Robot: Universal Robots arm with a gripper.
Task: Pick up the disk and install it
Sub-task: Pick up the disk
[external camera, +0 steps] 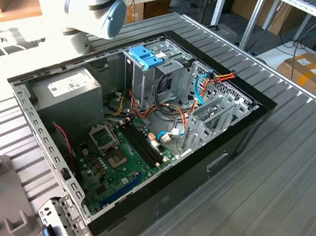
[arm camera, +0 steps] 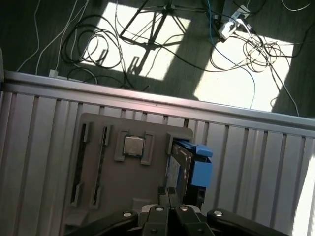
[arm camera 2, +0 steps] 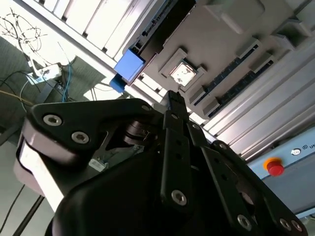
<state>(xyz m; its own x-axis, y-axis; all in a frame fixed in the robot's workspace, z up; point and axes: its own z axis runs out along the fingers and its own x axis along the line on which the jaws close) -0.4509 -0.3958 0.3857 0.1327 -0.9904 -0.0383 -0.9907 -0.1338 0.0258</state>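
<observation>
While the gripper hangs over a grey holder tray with its two black fingers pressed together and nothing between them, the disk stands on edge in a slot of that tray, a blue plastic rail along one of its sides. In the first wrist view the fingertips appear just beside the disk's edge, but they are well above it and do not touch it. A square processor chip sits in a recess of the tray near the disk. The tray rests on a ribbed metal table, and beyond the table's edge loose cables lie on the floor. In the second wrist view a red button shows at the table's edge.

In the exterior view an open computer case lies on its side in the middle of the table. Inside are a green motherboard, a grey power-supply box toward the exterior view's left, and a metal drive cage topped by a light-blue bracket at the far side. The arm rises beyond the case's far edge.
</observation>
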